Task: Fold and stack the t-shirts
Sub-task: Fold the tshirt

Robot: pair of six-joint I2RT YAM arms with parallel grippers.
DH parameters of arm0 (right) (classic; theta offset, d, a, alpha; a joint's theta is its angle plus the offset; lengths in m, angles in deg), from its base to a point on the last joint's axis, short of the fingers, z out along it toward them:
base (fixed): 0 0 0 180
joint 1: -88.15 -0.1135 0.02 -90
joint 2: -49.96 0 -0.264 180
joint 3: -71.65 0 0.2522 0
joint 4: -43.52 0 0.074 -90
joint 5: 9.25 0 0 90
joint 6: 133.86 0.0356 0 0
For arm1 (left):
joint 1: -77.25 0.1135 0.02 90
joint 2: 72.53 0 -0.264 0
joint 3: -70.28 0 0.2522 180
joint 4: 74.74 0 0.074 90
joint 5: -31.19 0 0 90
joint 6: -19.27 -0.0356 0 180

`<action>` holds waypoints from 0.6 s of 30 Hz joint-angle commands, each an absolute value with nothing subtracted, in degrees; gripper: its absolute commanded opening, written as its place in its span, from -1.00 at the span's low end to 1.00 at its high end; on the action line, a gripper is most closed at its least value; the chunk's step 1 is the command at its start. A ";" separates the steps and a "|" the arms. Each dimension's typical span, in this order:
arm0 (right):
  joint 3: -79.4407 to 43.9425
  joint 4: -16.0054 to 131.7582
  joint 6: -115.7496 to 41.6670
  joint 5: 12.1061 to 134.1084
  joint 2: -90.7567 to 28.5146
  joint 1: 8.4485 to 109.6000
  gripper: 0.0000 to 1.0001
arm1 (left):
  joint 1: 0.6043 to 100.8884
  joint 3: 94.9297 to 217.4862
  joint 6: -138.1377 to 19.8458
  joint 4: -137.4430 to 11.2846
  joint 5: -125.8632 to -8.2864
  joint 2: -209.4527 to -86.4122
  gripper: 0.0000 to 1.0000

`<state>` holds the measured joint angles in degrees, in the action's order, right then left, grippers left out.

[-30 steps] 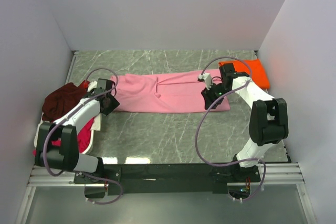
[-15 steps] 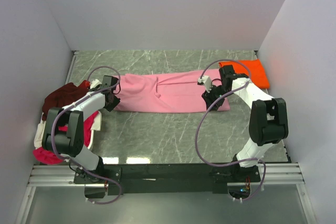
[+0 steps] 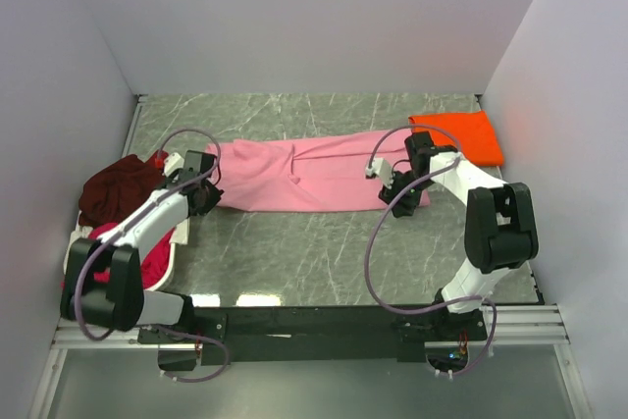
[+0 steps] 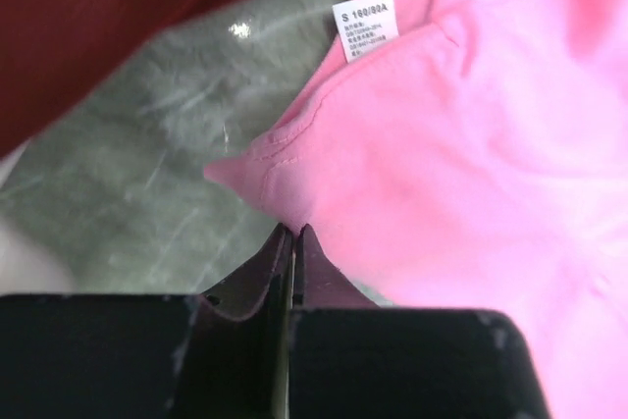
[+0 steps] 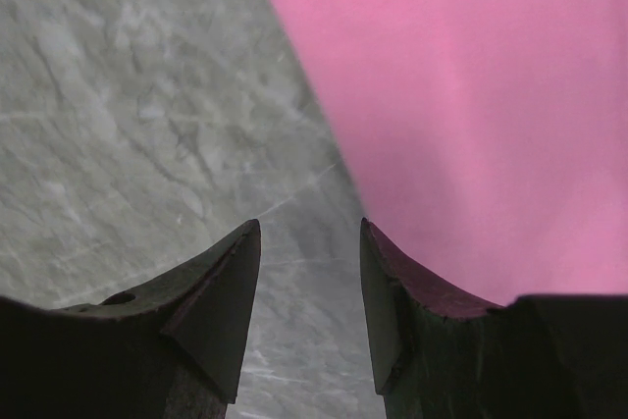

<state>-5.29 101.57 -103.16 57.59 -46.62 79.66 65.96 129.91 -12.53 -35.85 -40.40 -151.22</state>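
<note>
Top external view: a light pink t-shirt (image 3: 304, 174) lies flat and stretched sideways across the middle of a grey marbled table (image 3: 294, 252). The left gripper (image 3: 208, 193) sits at the shirt's left end, and the right gripper (image 3: 397, 191) at its right end, near the front edge. A bright orange t-shirt (image 3: 456, 136) lies folded at the back right corner, just beyond the pink one. At the far left is a heap of cloth, with a dark maroon t-shirt (image 3: 113, 188) on top and a magenta-red t-shirt (image 3: 157, 257) lower down.

Left wrist view: the left claw is clenched, fingertips pressed together on the hemmed corner of the pink shirt. A white size label (image 4: 365, 25) shows just beyond that corner.

Right wrist view: the right claw is released, its fingers spread apart. One finger hangs over bare table, the other over the pink cloth's edge.
</note>
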 commanded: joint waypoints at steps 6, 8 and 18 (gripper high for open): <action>-0.03 94.20 -115.84 65.45 -42.76 78.40 0.05 | 65.64 122.72 -10.87 -33.64 -44.48 -141.35 -0.97; -0.03 91.84 -115.66 67.99 -43.55 77.52 0.05 | 65.64 121.75 -10.35 -33.82 -44.93 -141.52 -0.96; 1.19 88.83 -117.24 72.92 -44.96 74.27 0.01 | 65.64 117.88 -9.38 -33.20 -46.25 -138.01 -0.95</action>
<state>0.28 90.78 -115.62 69.87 -45.02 75.81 65.78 118.37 -9.93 -33.97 -45.69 -140.56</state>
